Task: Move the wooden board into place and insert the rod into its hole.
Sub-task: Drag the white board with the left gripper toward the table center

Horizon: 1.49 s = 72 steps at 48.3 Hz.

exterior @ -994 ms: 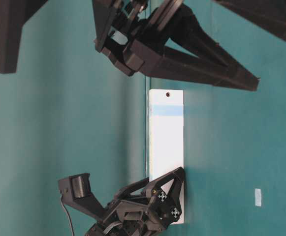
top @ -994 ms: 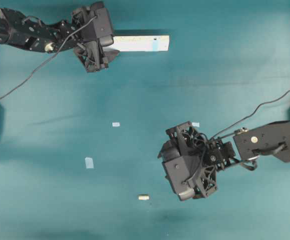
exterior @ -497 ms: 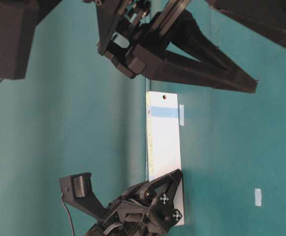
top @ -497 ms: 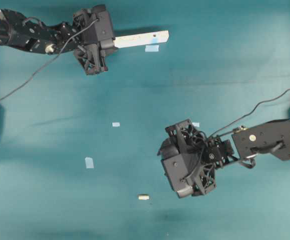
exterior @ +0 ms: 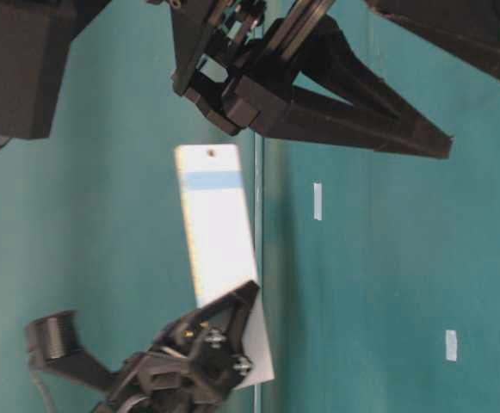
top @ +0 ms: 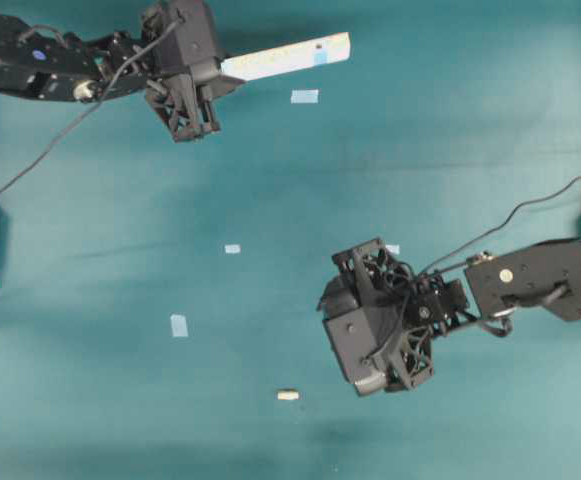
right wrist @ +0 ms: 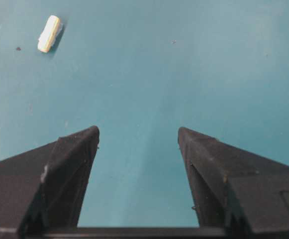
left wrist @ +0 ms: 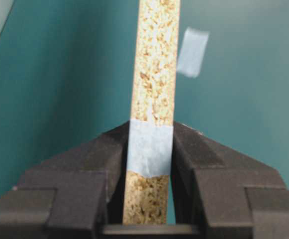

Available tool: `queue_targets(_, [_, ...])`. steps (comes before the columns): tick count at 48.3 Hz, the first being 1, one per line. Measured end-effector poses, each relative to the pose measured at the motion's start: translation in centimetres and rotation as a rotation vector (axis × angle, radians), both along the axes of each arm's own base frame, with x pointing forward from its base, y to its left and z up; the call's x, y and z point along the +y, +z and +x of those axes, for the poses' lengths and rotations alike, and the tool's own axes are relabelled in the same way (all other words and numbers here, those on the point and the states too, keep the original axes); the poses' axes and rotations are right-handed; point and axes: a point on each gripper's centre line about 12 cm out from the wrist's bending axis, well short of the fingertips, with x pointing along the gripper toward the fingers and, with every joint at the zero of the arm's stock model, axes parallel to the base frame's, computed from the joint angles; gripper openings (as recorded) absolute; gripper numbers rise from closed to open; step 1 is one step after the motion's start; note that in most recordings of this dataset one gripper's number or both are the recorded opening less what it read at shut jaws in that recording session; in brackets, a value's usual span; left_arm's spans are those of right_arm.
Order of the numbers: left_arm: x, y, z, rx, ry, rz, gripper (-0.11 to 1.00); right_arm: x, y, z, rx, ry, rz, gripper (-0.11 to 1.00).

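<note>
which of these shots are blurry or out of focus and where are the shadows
Left wrist view: the wooden board and the left claw look soft. Table-level view: the board is slightly smeared. Overhead view: sharp, with faint shadows on the table. Right wrist view: the rod casts a small shadow.

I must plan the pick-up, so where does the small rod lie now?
In the overhead view the rod lies alone on the teal table near the bottom edge, just left of the open right pincer, far from the wooden board.
</note>
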Motion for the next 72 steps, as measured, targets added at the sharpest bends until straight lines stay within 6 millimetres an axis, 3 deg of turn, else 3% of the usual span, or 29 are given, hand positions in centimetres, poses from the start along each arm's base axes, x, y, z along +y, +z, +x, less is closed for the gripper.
queue_targets(5, [-1.1, 0.7, 0.4, -0.029, 0.009, -0.045, 0.21, 0.0, 0.0, 0.0, 0.001, 0.001, -0.001, 0.74])
queue_targets(15, [-5.5, 0.4, 1.9, -0.019, -0.082, -0.091, 0.21, 0.0, 0.0, 0.0, 0.000, 0.000, 0.000, 0.74])
queue_targets(23, [-8.8, -1.0, 2.9, 0.012, -0.146, -0.134, 0.21, 0.0, 0.0, 0.0, 0.000, 0.000, 0.000, 0.74])
queue_targets(33, [-11.3, -2.2, 4.1, 0.028, -0.179, -0.180, 0.21, 0.0, 0.0, 0.0, 0.000, 0.000, 0.000, 0.74])
queue_targets(49, [-13.0, -3.7, 5.7, 0.042, -0.194, -0.214, 0.21, 0.0, 0.0, 0.0, 0.000, -0.001, 0.001, 0.74])
queue_targets(72, [-15.3, -4.2, 7.0, 0.026, -0.201, -0.270, 0.21, 0.0, 0.0, 0.0, 0.002, -0.001, 0.001, 0.74])
